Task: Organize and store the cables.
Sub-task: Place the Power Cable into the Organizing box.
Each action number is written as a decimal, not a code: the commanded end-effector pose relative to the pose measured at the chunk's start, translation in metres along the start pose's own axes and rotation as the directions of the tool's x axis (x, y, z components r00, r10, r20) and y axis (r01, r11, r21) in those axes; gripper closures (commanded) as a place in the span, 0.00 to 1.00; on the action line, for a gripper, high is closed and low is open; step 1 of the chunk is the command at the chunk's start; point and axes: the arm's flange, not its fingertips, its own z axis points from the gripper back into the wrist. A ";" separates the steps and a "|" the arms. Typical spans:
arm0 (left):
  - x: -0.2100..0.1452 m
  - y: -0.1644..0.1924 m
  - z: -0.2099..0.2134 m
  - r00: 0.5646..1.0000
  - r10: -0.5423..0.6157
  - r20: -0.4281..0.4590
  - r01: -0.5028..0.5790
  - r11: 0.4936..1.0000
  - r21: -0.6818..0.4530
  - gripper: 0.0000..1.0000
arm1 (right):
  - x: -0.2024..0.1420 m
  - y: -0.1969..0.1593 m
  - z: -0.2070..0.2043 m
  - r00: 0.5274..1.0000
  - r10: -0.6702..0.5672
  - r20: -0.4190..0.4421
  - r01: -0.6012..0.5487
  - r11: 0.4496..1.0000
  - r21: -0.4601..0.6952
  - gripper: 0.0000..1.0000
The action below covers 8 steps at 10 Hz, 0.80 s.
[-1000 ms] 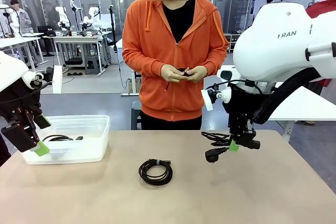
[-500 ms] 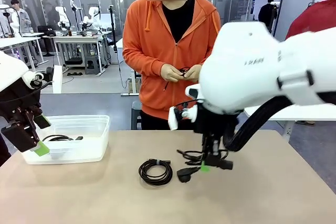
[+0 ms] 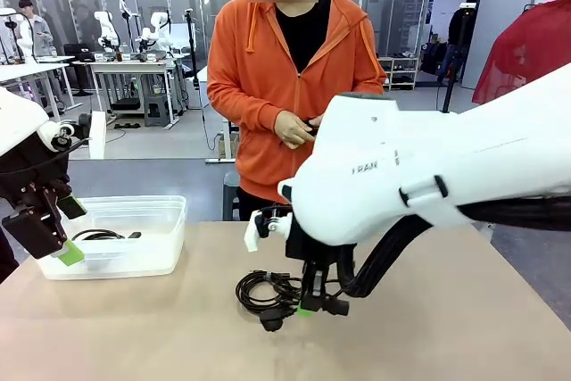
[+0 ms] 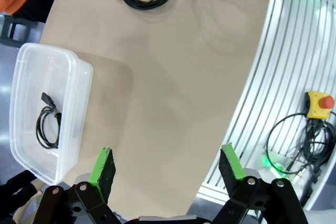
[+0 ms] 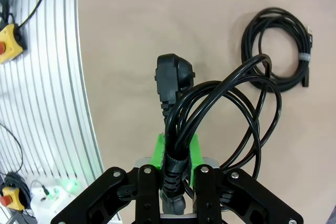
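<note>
Front view: right arm had swung across the table, power cable in its grip.
The right gripper [image 3: 308,303], jaws pinched narrow on the bound neck of the coiled power cable [image 5: 170,77], had carried it from the table's right side to low over the loose coil [image 5: 247,51] lying mid-table. The left gripper [image 4: 167,156] hung spread wide and empty beside the clear plastic bin [image 3: 169,220], where one small coil [image 3: 98,235] already lay. Judged: delivery to the bin was partway done, and the hanging loops could snag the loose coil.
</note>
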 end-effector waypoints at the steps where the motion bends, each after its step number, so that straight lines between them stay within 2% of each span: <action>1: 0.000 -0.001 0.000 1.000 -0.003 -0.001 0.003 1.000 0.000 0.00 | 0.011 0.008 -0.024 0.998 -0.052 0.022 0.053 0.998 -0.042 0.79; 4: 0.000 -0.001 0.000 1.000 -0.003 -0.001 0.003 1.000 0.000 0.00 | 0.022 0.010 -0.056 0.996 -0.068 0.058 0.069 0.998 -0.004 0.79; 8: 0.000 -0.001 0.000 1.000 -0.003 -0.001 0.003 1.000 0.000 0.00 | 0.026 0.017 -0.084 0.998 -0.057 0.018 0.056 0.997 0.053 0.79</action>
